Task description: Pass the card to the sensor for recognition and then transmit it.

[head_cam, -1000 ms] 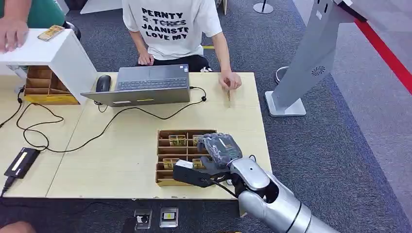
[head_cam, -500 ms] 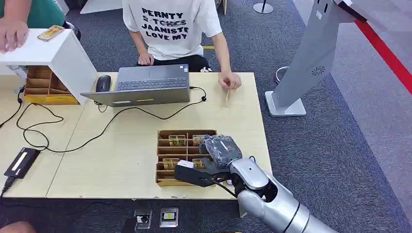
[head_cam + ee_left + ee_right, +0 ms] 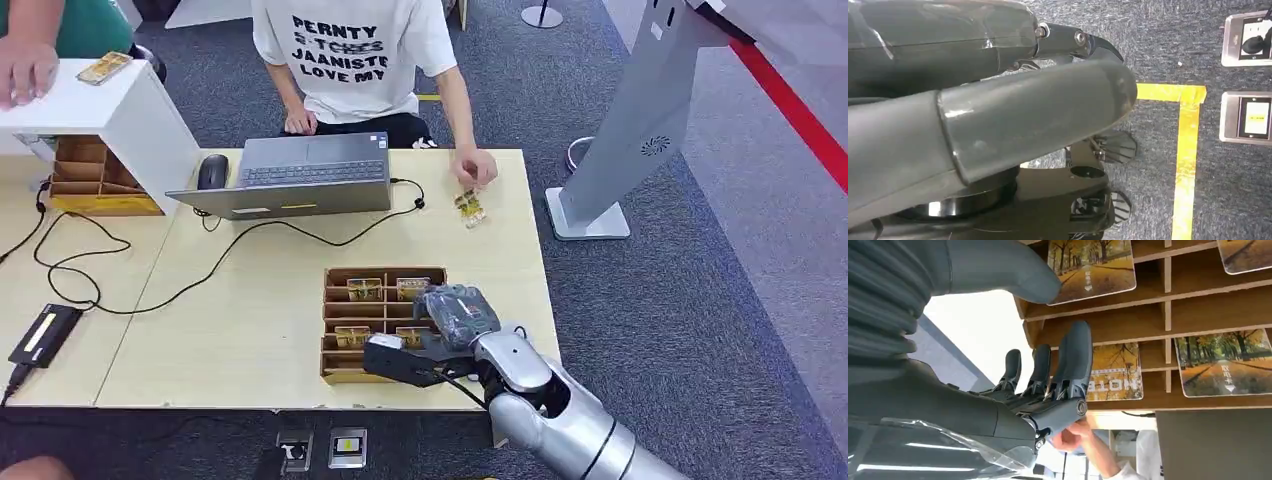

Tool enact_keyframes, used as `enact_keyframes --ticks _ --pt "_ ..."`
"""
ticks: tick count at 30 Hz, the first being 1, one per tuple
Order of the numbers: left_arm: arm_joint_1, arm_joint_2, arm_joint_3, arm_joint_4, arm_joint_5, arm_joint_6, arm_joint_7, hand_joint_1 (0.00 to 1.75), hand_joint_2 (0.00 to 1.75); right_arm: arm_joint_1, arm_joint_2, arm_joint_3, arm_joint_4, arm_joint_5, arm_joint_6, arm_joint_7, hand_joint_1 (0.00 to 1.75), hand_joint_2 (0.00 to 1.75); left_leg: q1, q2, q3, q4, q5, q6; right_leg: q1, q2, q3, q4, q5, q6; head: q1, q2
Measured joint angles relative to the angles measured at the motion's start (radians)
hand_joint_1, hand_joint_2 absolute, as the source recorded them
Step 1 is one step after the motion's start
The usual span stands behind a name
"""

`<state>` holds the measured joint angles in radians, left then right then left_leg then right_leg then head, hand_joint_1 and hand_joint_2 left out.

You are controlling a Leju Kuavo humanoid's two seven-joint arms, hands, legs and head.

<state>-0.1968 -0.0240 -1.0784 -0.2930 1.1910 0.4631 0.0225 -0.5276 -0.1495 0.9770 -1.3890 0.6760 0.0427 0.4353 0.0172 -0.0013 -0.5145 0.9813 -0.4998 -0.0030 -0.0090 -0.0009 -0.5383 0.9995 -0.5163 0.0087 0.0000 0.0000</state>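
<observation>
Head view, sweeping from the left: a white box [image 3: 110, 105] sits at the table's far corner with a person's hand [image 3: 25, 70] resting on top, and a brown compartment tray [image 3: 95, 180] tucked beneath it. A black cable [image 3: 120, 290] snakes across the wooden table [image 3: 230, 330] down to a small black device [image 3: 42, 335] near the front edge. Next comes the laptop [image 3: 300, 180] with a mouse [image 3: 212, 172] beside it, and a person in a white printed shirt [image 3: 345, 55] seated behind.

Centre stage now: the card tray [image 3: 350, 325], a wooden rack of compartments with picture cards [image 3: 364, 289] lying in several slots. The right hand [image 3: 430, 335] hovers right over the tray's near right portion, its dark fingers [image 3: 385, 358] reaching across the front compartments. From the right wrist view, the fingers [image 3: 1073, 360] are spread and extended above the rack, holding nothing; one autumn-scene card [image 3: 1113, 372] lies just past the fingertips, and whether they touch it is not clear.

Further right on the table, the seated person's hand [image 3: 472, 168] holds another card [image 3: 468, 208] at the far edge, well apart from the robot's hand. Off the table, the grey sensor stand [image 3: 640, 130] rises from the carpet.

Left wrist view: the left hand [image 3: 998, 110] hangs over carpet with yellow tape [image 3: 1188, 150]; I cannot tell how its fingers are set.
</observation>
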Motion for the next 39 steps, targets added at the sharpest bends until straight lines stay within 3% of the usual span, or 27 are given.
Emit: enact_keyframes --ticks 7,14,29,39 --pt "0.000 0.000 0.000 0.001 -0.007 0.000 0.000 0.00 0.00 0.005 0.000 0.000 0.007 -0.003 0.000 0.000 0.86 1.75 0.000 0.000 0.000 0.000 0.000 0.000 0.000 0.000 0.000 0.000 0.000 0.000 0.000 0.000" --pt "0.000 0.005 0.000 0.002 -0.012 -0.039 0.019 0.00 0.00 0.005 0.003 -0.002 0.008 0.003 0.003 0.001 0.94 1.75 0.000 0.000 0.000 0.000 0.000 0.000 0.000 0.000 0.000 0.000 0.000 0.000 0.000 0.000" --pt "0.000 0.010 0.000 0.003 -0.030 -0.039 0.033 0.00 0.00 0.004 0.002 -0.008 0.008 0.024 0.025 0.017 0.80 1.75 0.000 0.000 0.000 0.000 0.000 0.000 0.000 0.000 0.000 0.000 0.000 0.000 0.000 0.000" --pt "0.000 0.010 0.002 0.003 -0.045 -0.039 0.034 0.00 0.00 0.003 -0.002 -0.008 0.008 0.060 0.045 0.034 0.86 1.75 0.000 0.000 0.000 0.000 0.000 0.000 0.000 0.000 0.000 0.000 0.000 0.000 0.000 0.000"
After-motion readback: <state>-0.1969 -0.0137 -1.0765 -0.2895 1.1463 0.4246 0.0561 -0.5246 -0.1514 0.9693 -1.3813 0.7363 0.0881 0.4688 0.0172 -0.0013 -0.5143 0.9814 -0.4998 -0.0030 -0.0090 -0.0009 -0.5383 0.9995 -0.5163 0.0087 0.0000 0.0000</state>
